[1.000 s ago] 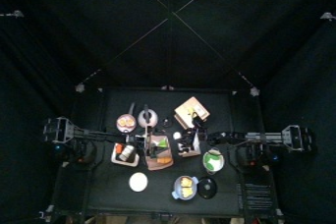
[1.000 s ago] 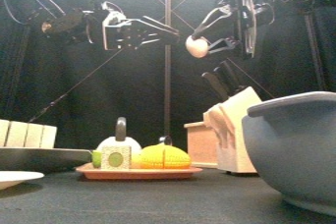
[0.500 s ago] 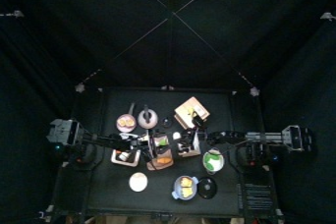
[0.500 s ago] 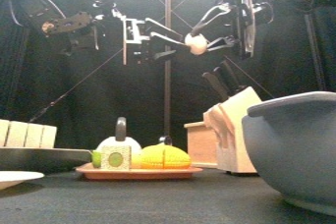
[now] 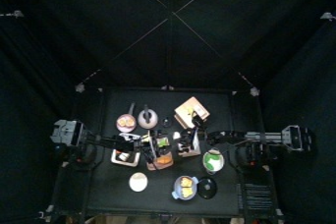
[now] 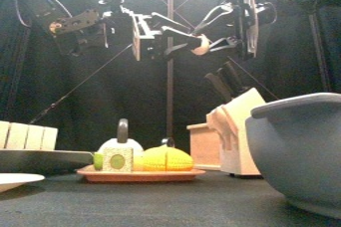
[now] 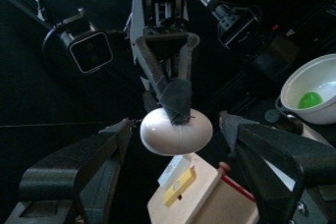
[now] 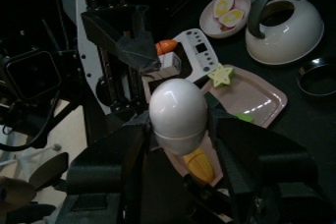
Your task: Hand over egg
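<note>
Transfer step, high above the desk: right gripper [image 6: 202, 44] pinches the smooth white egg [image 6: 198, 44]. Left gripper [image 7: 171, 159], fingers spread wide (bracketing it), must close next.

The left gripper [image 7: 178, 169] stands with its jaws spread wide, one on each side of a white egg [image 7: 175, 131]. The right gripper [image 7: 172, 88] holds that egg from the far side. Nearby sits a white bowl [image 7: 309, 81] containing something green.
</note>
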